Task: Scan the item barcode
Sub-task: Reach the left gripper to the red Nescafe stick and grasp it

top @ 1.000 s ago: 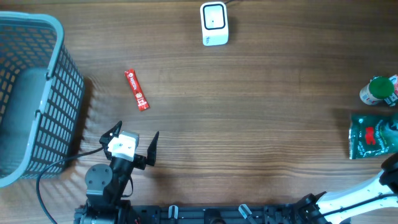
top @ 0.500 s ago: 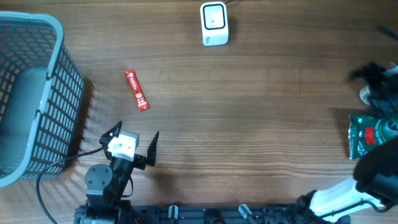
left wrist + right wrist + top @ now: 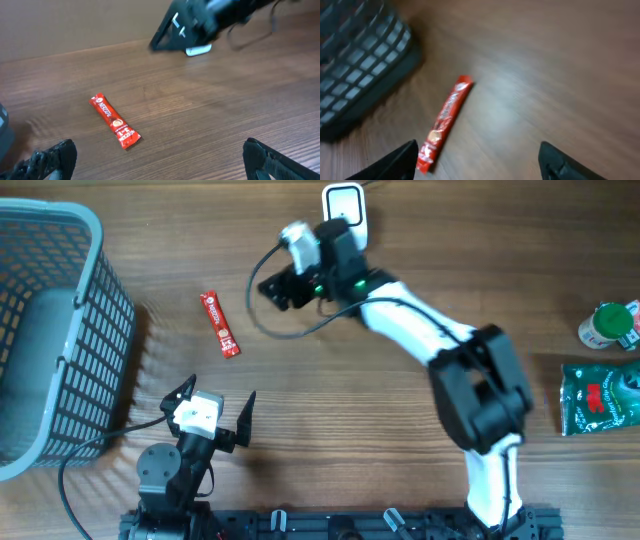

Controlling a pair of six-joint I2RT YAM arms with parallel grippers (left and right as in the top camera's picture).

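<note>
Overhead: red sachet (image 3: 219, 324) flat on the wood-grain table (image 3: 400, 410), long axis running 11 to 5 o'clock, well apart from the white scanner (image 3: 345, 218) at its 2 o'clock. Grey lattice basket (image 3: 60, 330) at its 9 o'clock, not touching. Right gripper (image 3: 283, 286) stretched across the table, hanging between sachet and scanner, near the scanner's 8 o'clock, white arm trailing back toward 5 o'clock. Left gripper (image 3: 221, 387) at the sachet's 6 o'clock, spread wide, holding nothing. Green-and-white container (image 3: 608, 325) and glossy green packet (image 3: 600, 398) far off at 3 o'clock.

Left wrist: sachet (image 3: 115, 121) alone on bare wood, slim and glossy, axis 11 to 5 o'clock, lying beyond the two black fingertips (image 3: 50, 160), which stand far apart. Blurred dark right gripper (image 3: 180, 27) at 12 o'clock, scanner (image 3: 199, 49) just under it.

Right wrist: sachet (image 3: 445, 122) lying 1 to 7 o'clock, basket (image 3: 365, 60) at 10 o'clock. Right gripper (image 3: 477, 150) parted, nothing between the fingers; picture blurred.
</note>
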